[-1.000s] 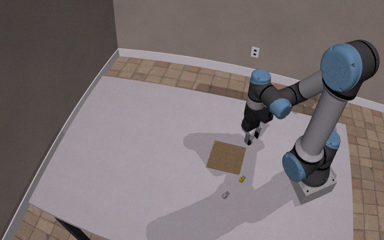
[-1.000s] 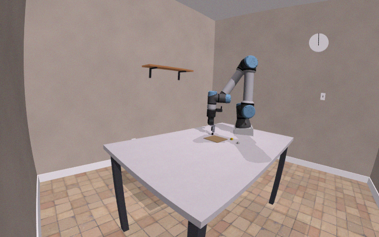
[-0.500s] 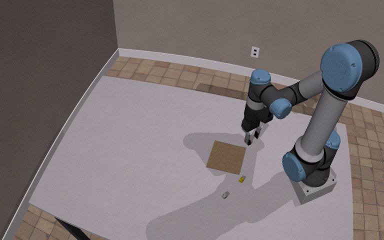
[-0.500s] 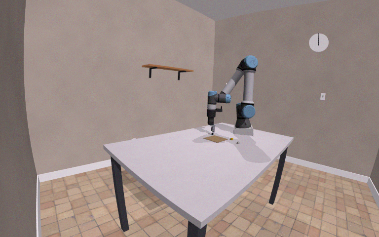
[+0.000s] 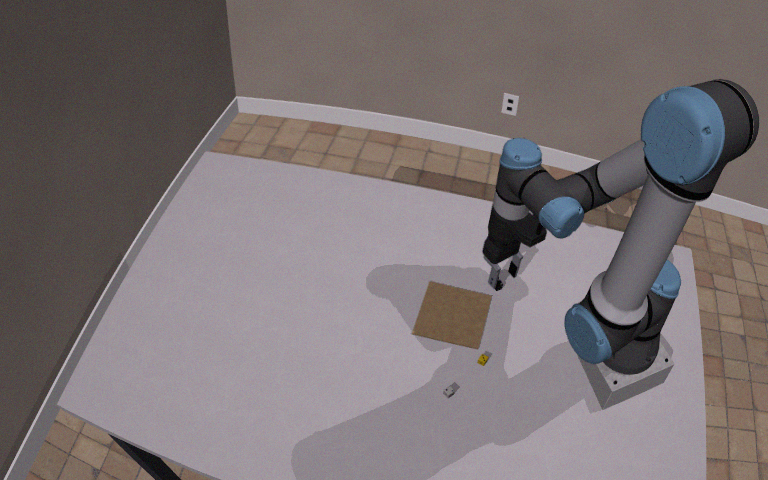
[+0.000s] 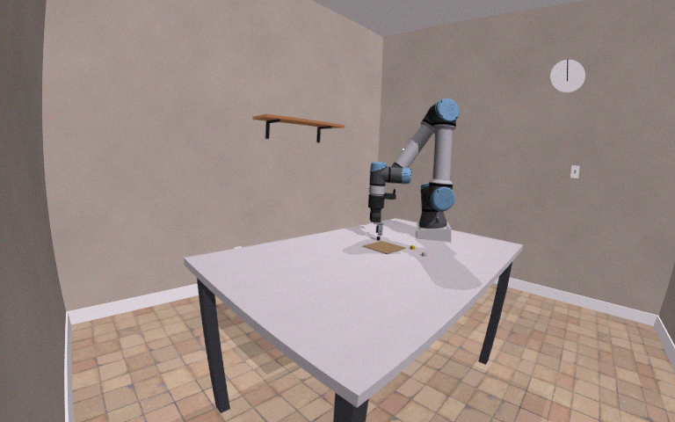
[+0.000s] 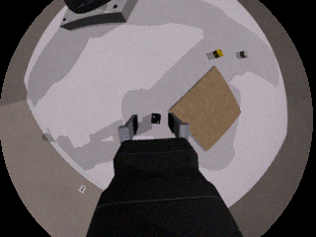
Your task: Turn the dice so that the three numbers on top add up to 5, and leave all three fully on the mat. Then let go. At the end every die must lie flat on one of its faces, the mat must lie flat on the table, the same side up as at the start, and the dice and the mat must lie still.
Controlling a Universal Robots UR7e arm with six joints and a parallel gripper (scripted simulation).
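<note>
A square brown mat [image 5: 453, 314] lies flat on the white table; it also shows in the wrist view [image 7: 208, 109] and in the exterior view [image 6: 383, 246]. A black die [image 7: 156, 118] sits on the table just off the mat's far corner, between my open fingers. My gripper [image 5: 504, 277] [image 7: 152, 119] stands low over it, open, fingers on either side. In the top view the fingers mostly hide the black die. A yellow die [image 5: 483, 358] [image 7: 217, 54] lies on the table just off the mat's near edge. A grey die [image 5: 450, 390] [image 7: 241, 54] lies farther out.
The arm's base [image 5: 626, 371] stands on the table to the right of the mat. The table's back edge runs behind the gripper.
</note>
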